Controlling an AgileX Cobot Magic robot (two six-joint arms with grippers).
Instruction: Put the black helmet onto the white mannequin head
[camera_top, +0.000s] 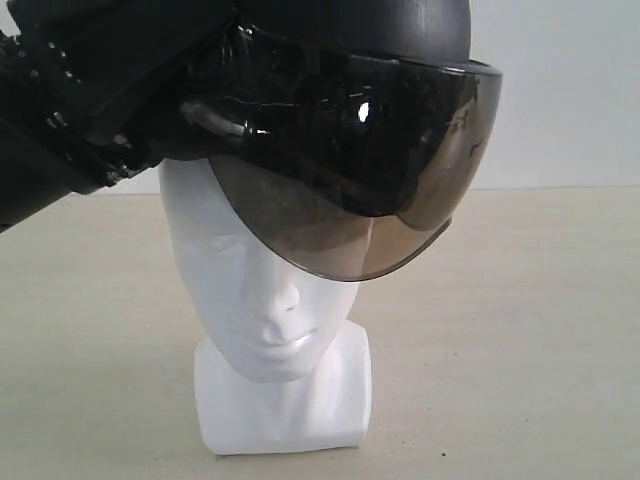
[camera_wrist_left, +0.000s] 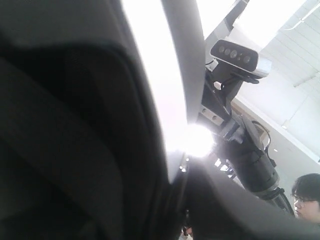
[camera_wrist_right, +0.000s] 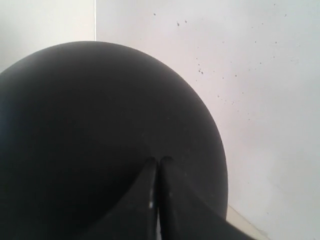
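Observation:
The black helmet (camera_top: 400, 35) hangs tilted over the white mannequin head (camera_top: 272, 300). Its smoky visor (camera_top: 400, 180) covers the forehead down to the eyes, and the crown of the head is hidden beneath it. My left arm (camera_top: 70, 110) comes in from the upper left, and its gripper (camera_top: 190, 110) is closed on the helmet's side rim. The left wrist view is mostly filled by the dark helmet (camera_wrist_left: 75, 125). My right gripper (camera_wrist_right: 159, 161) is shut, its tips pressed against the rounded black helmet shell (camera_wrist_right: 90, 125). It is out of the exterior view.
The head stands on a pale beige table (camera_top: 520, 330) before a white wall. The left wrist view looks up at the right arm (camera_wrist_left: 250, 160) with its camera (camera_wrist_left: 235, 55), and a person (camera_wrist_left: 307, 197) sits at the edge.

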